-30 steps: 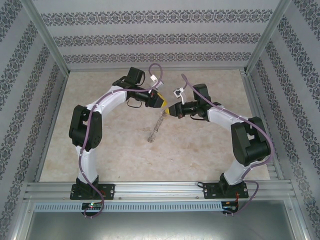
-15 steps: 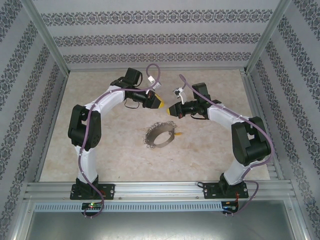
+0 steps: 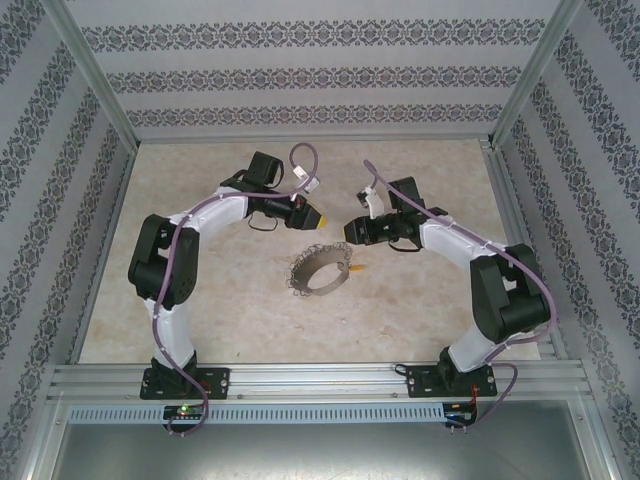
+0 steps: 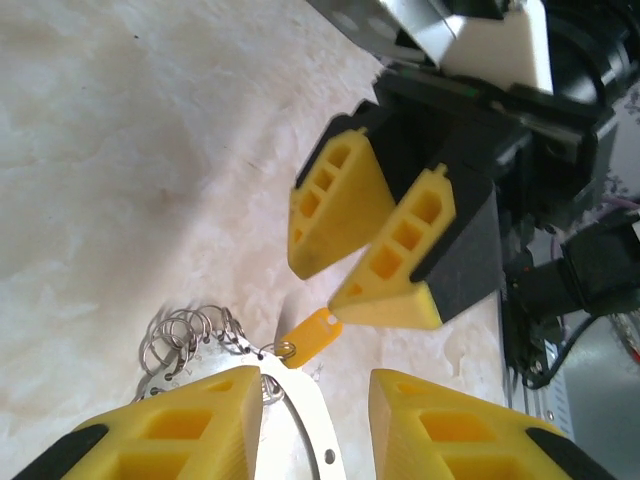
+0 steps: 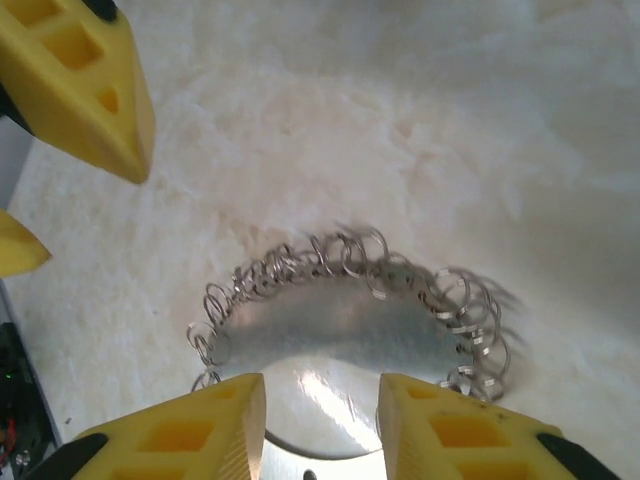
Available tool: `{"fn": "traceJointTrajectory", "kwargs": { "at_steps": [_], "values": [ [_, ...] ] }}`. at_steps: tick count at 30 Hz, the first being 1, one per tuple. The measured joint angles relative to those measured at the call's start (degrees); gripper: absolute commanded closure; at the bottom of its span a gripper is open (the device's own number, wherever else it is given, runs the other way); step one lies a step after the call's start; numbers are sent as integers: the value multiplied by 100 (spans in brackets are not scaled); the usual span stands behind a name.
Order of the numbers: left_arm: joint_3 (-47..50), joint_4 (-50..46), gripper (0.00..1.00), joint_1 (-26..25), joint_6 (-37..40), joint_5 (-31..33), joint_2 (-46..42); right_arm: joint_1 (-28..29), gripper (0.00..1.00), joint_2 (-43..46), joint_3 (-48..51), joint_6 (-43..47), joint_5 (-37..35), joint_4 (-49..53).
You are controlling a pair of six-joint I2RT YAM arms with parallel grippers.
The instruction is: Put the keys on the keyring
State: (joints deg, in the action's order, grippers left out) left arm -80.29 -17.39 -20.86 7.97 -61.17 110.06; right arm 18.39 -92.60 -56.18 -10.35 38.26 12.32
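The keyring [image 3: 320, 271], a wide thin silvery hoop fringed with small wire loops, lies flat on the table. It also shows in the right wrist view [image 5: 345, 330] and the left wrist view [image 4: 300, 420]. The key [image 4: 311, 336] has an orange head and lies at the hoop's right rim [image 3: 357, 267], seemingly hooked there by a small wire loop. My left gripper [image 3: 318, 218] hovers behind the hoop, open [image 4: 315, 425], gripping nothing. My right gripper [image 3: 350, 233] stands open [image 5: 320, 425] over the hoop's right side. The right gripper's fingers [image 4: 335, 215] hang well above and behind the key.
The floor is pale marbled stone [image 3: 250, 320]. Patterned walls and aluminium posts [image 3: 515, 110] enclose it. An aluminium rail [image 3: 320, 378] at the near edge carries both arm bases. The two grippers' tips are close together above the hoop.
A second ago the hoop hung edge-on between the two grippers; it now lies flat on the table. The right gripper has opened and dropped lower; the left has opened slightly.
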Motion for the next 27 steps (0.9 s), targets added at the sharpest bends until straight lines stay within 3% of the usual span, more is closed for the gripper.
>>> {"fn": "traceJointTrajectory", "kwargs": {
  "at_steps": [9,27],
  "values": [
    [282,791,64,-46,-573,485,-376,326,64,-326,42,-2,-601,632],
    [282,938,63,-46,-680,575,-492,551,72,-850,-199,0,-1137,1067]
  ]
}}
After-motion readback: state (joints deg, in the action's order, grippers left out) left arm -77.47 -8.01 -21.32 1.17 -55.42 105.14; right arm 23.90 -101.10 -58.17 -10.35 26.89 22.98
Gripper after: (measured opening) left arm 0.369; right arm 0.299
